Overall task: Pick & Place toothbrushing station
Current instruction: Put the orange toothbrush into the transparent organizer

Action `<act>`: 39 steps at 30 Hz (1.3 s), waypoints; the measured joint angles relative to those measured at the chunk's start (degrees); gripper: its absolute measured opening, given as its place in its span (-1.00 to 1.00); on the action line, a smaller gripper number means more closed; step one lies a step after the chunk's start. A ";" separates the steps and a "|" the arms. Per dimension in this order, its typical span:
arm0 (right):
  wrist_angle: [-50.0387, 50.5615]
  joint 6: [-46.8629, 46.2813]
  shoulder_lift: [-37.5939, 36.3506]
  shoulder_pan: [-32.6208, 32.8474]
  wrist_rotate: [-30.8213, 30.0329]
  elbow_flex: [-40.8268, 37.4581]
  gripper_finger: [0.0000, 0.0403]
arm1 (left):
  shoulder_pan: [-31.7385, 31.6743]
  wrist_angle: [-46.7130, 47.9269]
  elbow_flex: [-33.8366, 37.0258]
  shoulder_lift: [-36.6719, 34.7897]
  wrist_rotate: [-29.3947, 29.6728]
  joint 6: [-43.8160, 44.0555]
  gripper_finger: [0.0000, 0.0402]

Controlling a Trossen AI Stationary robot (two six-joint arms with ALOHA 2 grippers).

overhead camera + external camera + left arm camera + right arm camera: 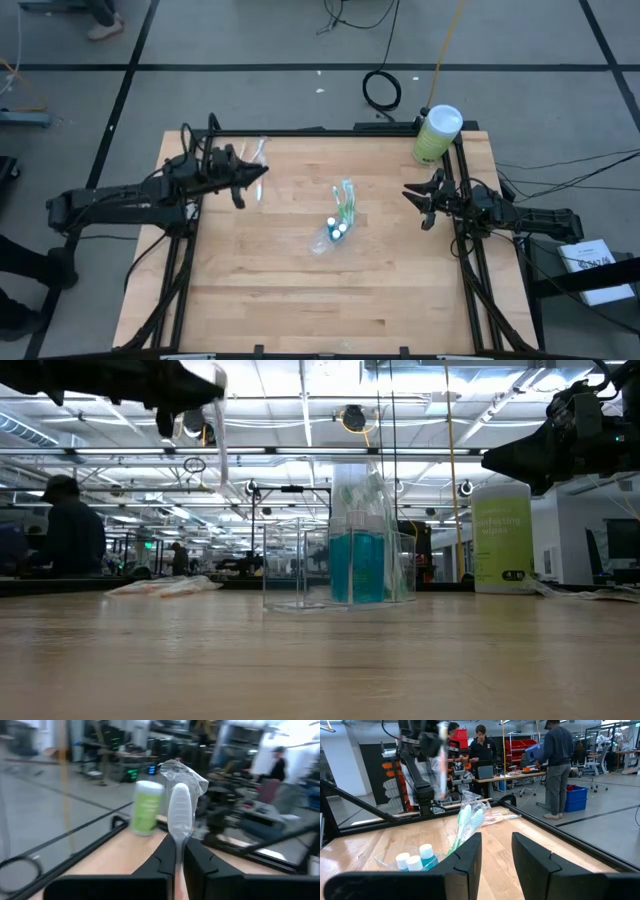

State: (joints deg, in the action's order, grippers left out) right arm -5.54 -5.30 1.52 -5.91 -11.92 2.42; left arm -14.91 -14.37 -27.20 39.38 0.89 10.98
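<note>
wooden table [300, 300], clear holder [322, 240], green canister [436, 135]

Pale-green canister [437, 134], wooden table [300, 300]

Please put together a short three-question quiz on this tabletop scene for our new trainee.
1. True or false: the left gripper is shut on a wrapped toothbrush held up off the table.
2. Where are the white-capped tubes? A) in the clear holder at mid-table; B) beside the green canister; C) in the right gripper.
3. Fill in: the right gripper holds ____.

Key
1. True: its fingers pinch the wrapped toothbrush above the wood.
2. A: they sit in the clear holder with the green toothbrushes.
3. Nothing: its fingers stand apart, empty, at the table's right edge, facing the holder.
</note>
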 joint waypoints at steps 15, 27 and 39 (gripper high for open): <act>0.00 0.00 0.00 0.02 0.00 0.04 -0.51 | 17.09 -23.56 -0.07 16.91 5.18 -3.35 -0.94; 0.00 0.00 0.00 0.02 0.00 0.04 -0.51 | 21.80 -42.86 -0.04 35.12 7.17 -3.97 -0.92; 0.00 0.00 0.00 0.00 0.00 0.02 -0.51 | 23.36 -47.13 -0.04 42.95 7.61 0.49 -0.93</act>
State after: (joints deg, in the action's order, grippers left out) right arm -5.54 -5.30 1.52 -5.90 -11.92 2.44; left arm 8.45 -61.50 -27.24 82.33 8.50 11.47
